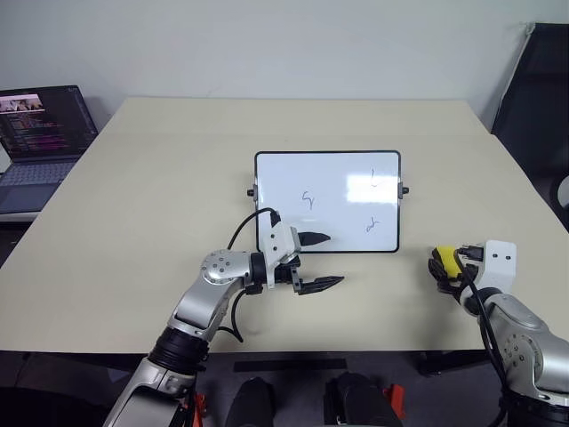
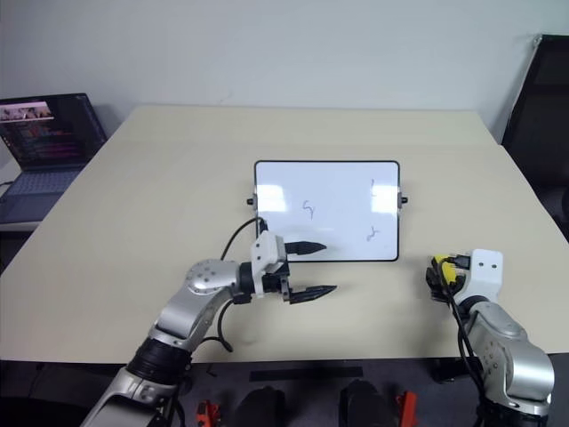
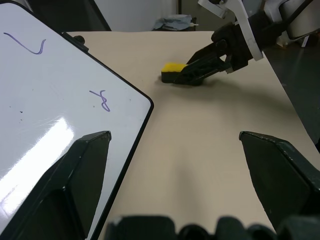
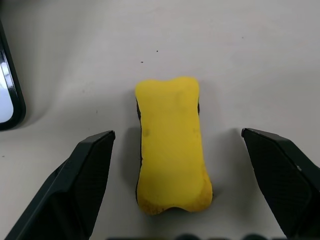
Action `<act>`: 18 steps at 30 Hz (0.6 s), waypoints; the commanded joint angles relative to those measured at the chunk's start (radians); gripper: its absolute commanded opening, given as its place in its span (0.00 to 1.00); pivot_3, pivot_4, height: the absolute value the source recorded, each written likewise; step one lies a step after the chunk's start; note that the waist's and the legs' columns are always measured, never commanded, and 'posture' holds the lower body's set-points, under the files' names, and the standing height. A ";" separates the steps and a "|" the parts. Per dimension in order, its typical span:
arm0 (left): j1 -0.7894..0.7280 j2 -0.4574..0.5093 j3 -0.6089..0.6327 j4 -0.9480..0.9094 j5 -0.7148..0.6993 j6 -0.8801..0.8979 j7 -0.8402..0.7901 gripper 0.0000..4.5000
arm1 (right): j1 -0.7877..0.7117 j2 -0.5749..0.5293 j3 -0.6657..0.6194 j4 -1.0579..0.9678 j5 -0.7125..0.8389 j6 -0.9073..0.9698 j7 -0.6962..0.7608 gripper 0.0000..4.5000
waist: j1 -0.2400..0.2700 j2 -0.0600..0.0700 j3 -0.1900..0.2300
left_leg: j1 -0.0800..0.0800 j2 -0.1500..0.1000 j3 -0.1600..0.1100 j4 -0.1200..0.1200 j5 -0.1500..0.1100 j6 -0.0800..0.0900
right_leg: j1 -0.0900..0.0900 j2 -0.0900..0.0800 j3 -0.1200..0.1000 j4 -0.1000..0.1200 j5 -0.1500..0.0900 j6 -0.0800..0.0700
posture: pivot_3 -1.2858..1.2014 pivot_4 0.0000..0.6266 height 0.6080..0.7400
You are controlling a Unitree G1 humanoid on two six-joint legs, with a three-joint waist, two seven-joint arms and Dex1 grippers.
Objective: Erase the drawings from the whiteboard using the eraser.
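A: Where does the right arm sit?

B: It reaches forward at the right edge of the table (image 1: 133, 178), forearm low, wrist tipped downward. The right gripper (image 4: 175, 145) stands wide apart, one black finger on each side of the eraser (image 4: 170, 145), neither finger touching it.

A: And the eraser itself?

B: It lies flat on the table, yellow side up, black felt underneath, just to the right of the whiteboard (image 1: 327, 200) and apart from it. Its long side runs along the line of the gripper.

A: The left arm?

B: Bent at the elbow, forearm turned across toward the right, so the left gripper (image 1: 318, 261) points sideways, nearly level. Its fingers are spread wide and hold nothing. From the head views the upper finger overlaps the board's lower left part and the lower finger is over bare table just in front of the board's near edge; whether either touches I cannot tell.

A: What is on the board?

B: The drawings (image 1: 309, 199) are there: three thin dark squiggles, one left of centre, one near the upper right, one at the lower right. The board stands propped up in the middle of the table. A laptop (image 1: 40, 142) stands open at the far left.
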 commanded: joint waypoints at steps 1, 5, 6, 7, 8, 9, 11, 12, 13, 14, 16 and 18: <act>-0.007 0.005 0.014 -0.022 -0.001 -0.017 -0.002 1.00 | -0.021 0.017 -0.016 -0.013 0.012 -0.027 -0.005 0.99 | 0.000 0.000 0.000 | 0.000 0.000 0.000 0.000 0.000 0.000 | 0.000 0.000 0.000 0.000 0.000 0.000 | 0.52 0.24 1.00; -0.007 0.004 0.015 -0.026 -0.001 -0.014 0.002 1.00 | -0.024 0.024 -0.015 -0.012 0.009 -0.034 -0.007 0.79 | 0.000 0.000 0.000 | 0.000 0.000 0.000 0.000 0.000 0.000 | 0.000 0.000 0.000 0.000 0.000 0.000 | 0.52 0.24 1.00; -0.007 0.004 0.015 -0.025 0.001 -0.016 0.003 1.00 | -0.023 0.025 -0.015 -0.012 0.010 -0.034 -0.007 0.71 | 0.000 0.000 0.000 | 0.000 0.000 0.000 0.000 0.000 0.000 | 0.000 0.000 0.000 -0.001 0.000 0.000 | 0.52 0.24 1.00; -0.007 0.004 0.016 -0.023 0.003 -0.018 0.006 1.00 | -0.023 0.024 -0.014 -0.012 0.010 -0.035 -0.008 0.64 | 0.000 0.000 0.000 | 0.000 0.000 0.000 0.000 0.000 0.000 | 0.000 0.000 0.000 -0.001 0.000 0.000 | 0.52 0.24 1.00; -0.008 0.004 0.017 -0.022 0.005 -0.019 0.007 1.00 | -0.023 0.023 -0.014 -0.011 0.010 -0.036 -0.008 0.56 | 0.000 0.000 0.000 | 0.000 0.000 0.000 0.000 0.000 0.000 | 0.000 0.000 0.000 -0.001 0.000 0.000 | 0.52 0.24 1.00; -0.007 0.005 0.017 -0.022 0.005 -0.020 0.008 1.00 | -0.022 0.023 -0.014 -0.010 0.011 -0.037 -0.008 0.46 | 0.000 0.000 0.000 | 0.000 0.000 0.000 0.000 0.000 0.000 | 0.000 0.000 0.000 0.000 0.000 0.000 | 0.52 0.24 1.00; -0.004 0.005 0.018 -0.025 0.006 -0.018 0.009 1.00 | -0.024 0.019 -0.015 -0.005 0.009 -0.041 -0.008 0.30 | 0.000 0.000 0.000 | 0.000 0.000 0.000 0.000 0.000 0.000 | 0.000 0.000 0.000 0.000 0.000 0.000 | 0.52 0.24 1.00; -0.004 0.005 0.019 -0.025 0.006 -0.018 0.009 1.00 | -0.026 0.017 -0.015 -0.003 0.009 -0.041 -0.008 0.24 | 0.000 0.000 0.000 | 0.000 0.000 0.000 0.000 0.000 0.000 | 0.000 0.000 0.000 0.000 0.000 0.000 | 0.52 0.24 1.00; -0.003 0.005 0.019 -0.025 0.005 -0.018 0.010 1.00 | -0.028 0.016 -0.015 -0.001 0.008 -0.043 -0.008 0.23 | 0.000 0.000 0.000 | 0.000 0.000 0.000 0.000 0.000 0.000 | 0.000 0.000 0.000 0.000 0.000 0.000 | 0.52 0.24 1.00; -0.002 0.005 0.019 -0.026 0.006 -0.017 0.011 1.00 | -0.027 0.015 -0.015 -0.001 0.007 -0.044 -0.008 0.23 | 0.000 0.000 0.000 | 0.000 0.000 0.000 0.000 0.000 0.000 | 0.000 0.000 0.000 0.000 0.000 0.000 | 0.52 0.24 1.00; 0.000 0.003 0.020 -0.029 0.005 -0.015 0.014 1.00 | -0.029 0.016 -0.017 0.005 0.006 -0.041 -0.012 0.23 | 0.000 0.000 0.000 | 0.000 0.000 0.000 0.000 0.000 0.000 | 0.000 0.000 0.000 0.000 0.000 0.000 | 0.52 0.24 1.00; 0.003 0.001 0.022 -0.031 0.003 -0.011 0.020 1.00 | -0.030 0.017 -0.019 0.010 0.003 -0.037 -0.020 0.23 | 0.000 0.000 0.000 | 0.000 0.000 0.000 0.000 0.000 0.000 | 0.000 0.000 0.000 0.000 0.000 0.000 | 0.52 0.24 1.00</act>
